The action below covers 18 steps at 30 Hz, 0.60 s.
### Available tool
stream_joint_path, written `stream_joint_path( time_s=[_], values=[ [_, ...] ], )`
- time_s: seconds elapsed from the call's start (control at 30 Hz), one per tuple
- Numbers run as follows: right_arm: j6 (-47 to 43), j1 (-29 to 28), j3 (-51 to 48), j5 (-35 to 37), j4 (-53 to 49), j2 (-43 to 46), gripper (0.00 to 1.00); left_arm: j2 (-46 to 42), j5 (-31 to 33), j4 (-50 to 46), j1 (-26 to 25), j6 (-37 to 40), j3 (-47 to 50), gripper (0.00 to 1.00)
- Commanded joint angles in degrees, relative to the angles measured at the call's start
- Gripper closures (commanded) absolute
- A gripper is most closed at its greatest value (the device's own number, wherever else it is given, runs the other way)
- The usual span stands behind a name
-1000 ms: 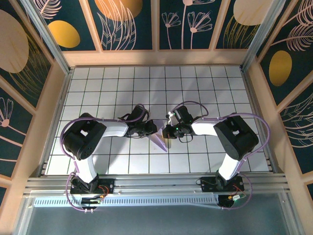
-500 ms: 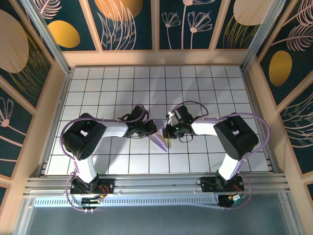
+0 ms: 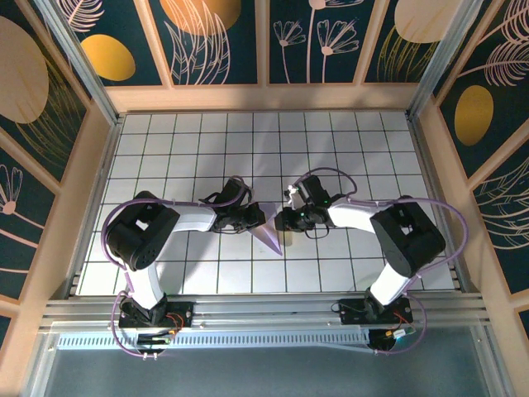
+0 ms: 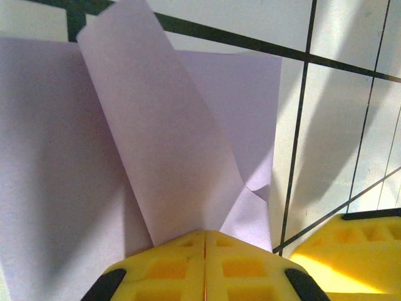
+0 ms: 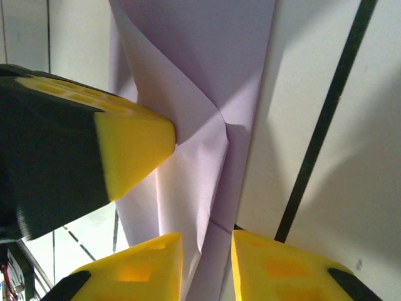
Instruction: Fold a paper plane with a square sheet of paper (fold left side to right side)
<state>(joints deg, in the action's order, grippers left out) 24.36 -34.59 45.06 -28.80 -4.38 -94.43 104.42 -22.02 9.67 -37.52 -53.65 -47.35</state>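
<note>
The paper plane is lying near the middle of the white gridded bench, a slim lavender dart with its point aiming toward the arms' bases and slightly right. The left claw is stretching across from the left and pinching the wide end of the paper. In the left wrist view its yellow fingers are pressing flat together with a raised flap of the paper plane standing up from between them, creased layers spreading over the tiles beyond. The right claw is sitting just beside it on the other side of the sheet, the two nearly meeting. In the right wrist view the right claw is standing narrowly parted, a folded edge of the paper running into the gap but not clamped, while the left claw's yellow fingertip is touching the paper at a crease
</note>
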Motion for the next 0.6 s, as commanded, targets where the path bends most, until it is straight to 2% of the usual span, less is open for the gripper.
stream_joint_path(
  time_s=[0.0, 0.03, 0.17, 0.3, 0.57],
  values=[
    [-0.5, 0.8, 1.6, 0.8, -3.7, 4.3, 0.71, 1.4, 4.0, -5.4, -0.1, -0.1, 1.7, 0.93],
    [-0.7, 0.8, 1.5, 0.3, -4.3, 5.1, 0.71, 1.4, 4.0, -5.5, -0.1, 0.0, 1.6, 0.93],
    [-0.7, 0.6, 0.7, -4.9, -6.3, 7.2, 0.88, 1.2, 4.1, -5.9, -0.1, 0.1, 1.4, 0.93],
    [0.8, -1.2, -1.6, -9.5, -5.5, 7.4, 1.0, 1.1, 4.4, -6.2, -0.1, 0.3, 1.2, 0.93],
    [4.6, -4.1, -4.2, -12.2, 0.6, 5.5, 1.0, 1.2, 4.4, -6.2, -0.1, 0.3, 1.1, 0.93]
  ],
)
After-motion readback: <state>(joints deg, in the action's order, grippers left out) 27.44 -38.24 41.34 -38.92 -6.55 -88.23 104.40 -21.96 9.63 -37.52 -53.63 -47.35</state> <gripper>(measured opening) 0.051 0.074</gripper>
